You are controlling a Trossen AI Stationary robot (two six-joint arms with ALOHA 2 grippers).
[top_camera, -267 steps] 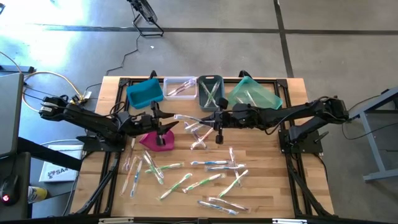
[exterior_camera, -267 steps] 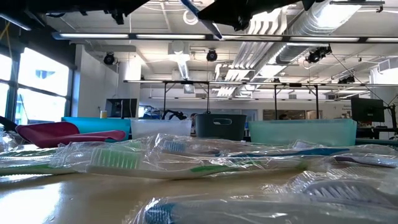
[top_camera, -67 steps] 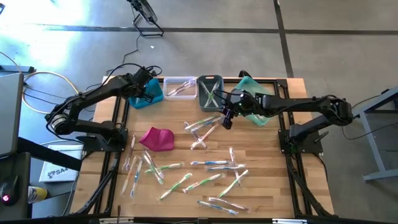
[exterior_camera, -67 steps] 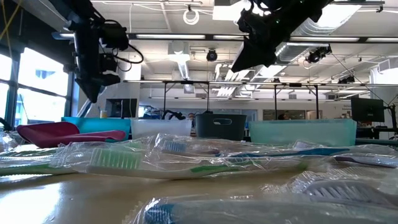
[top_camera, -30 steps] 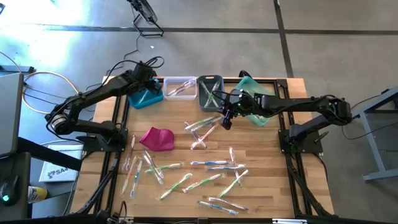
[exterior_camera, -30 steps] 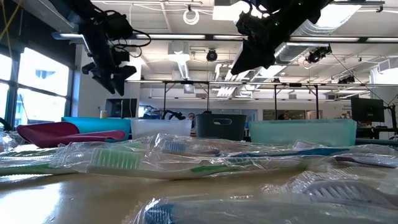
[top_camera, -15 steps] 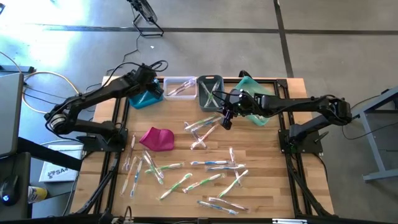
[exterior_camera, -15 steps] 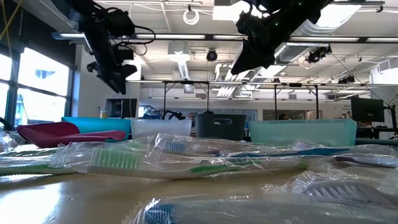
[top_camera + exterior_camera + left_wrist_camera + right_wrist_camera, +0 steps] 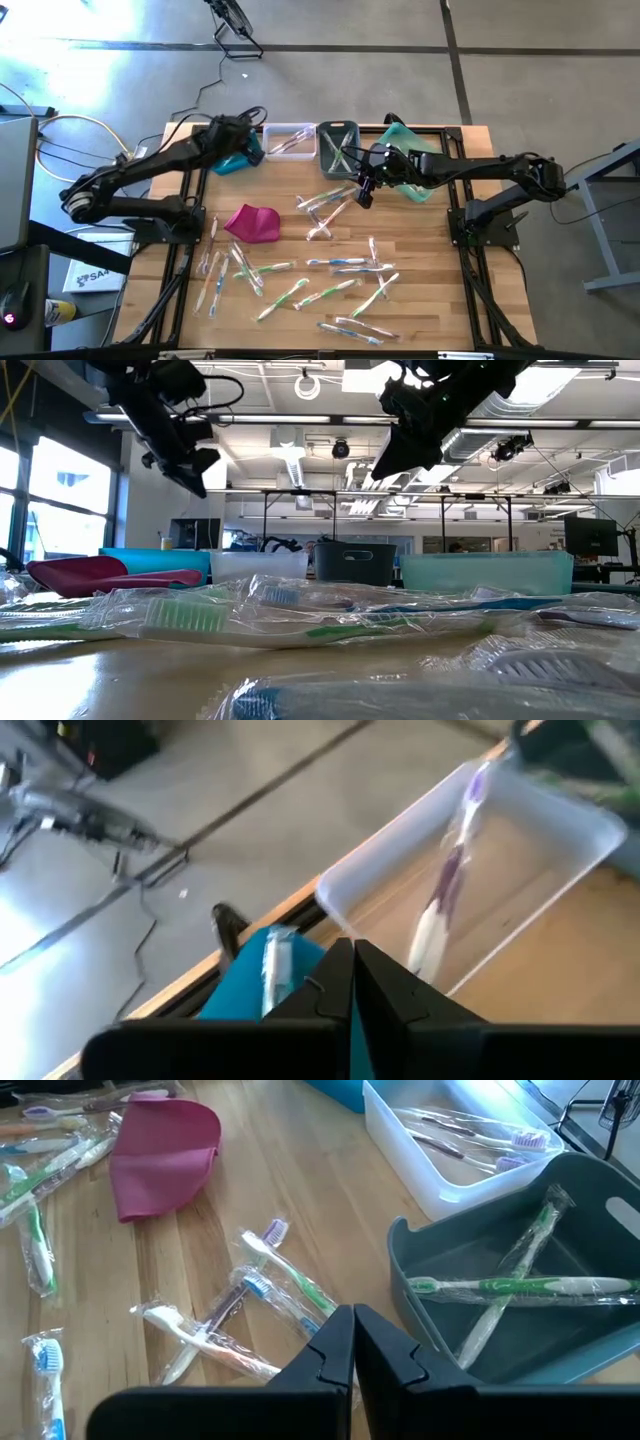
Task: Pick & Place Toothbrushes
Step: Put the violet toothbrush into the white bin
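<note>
Many wrapped toothbrushes lie loose on the wooden table, with a few more close below my right gripper. One toothbrush lies in the blue bin, and others are in the clear bin and the grey bin. My left gripper hangs shut and empty above the blue bin's right end. Near the grey bin, my right gripper is also shut and empty, high over the table.
A magenta pouch lies left of the table's middle. The teal bin stands at the far right, partly under my right arm. All the bins line the far edge. Bare wood shows between the pouch and the bins.
My left gripper has shut with nothing between its fingers. It has swung toward the table's far edge over the blue bin, turning sharply. My right arm has moved lower and is now still.
</note>
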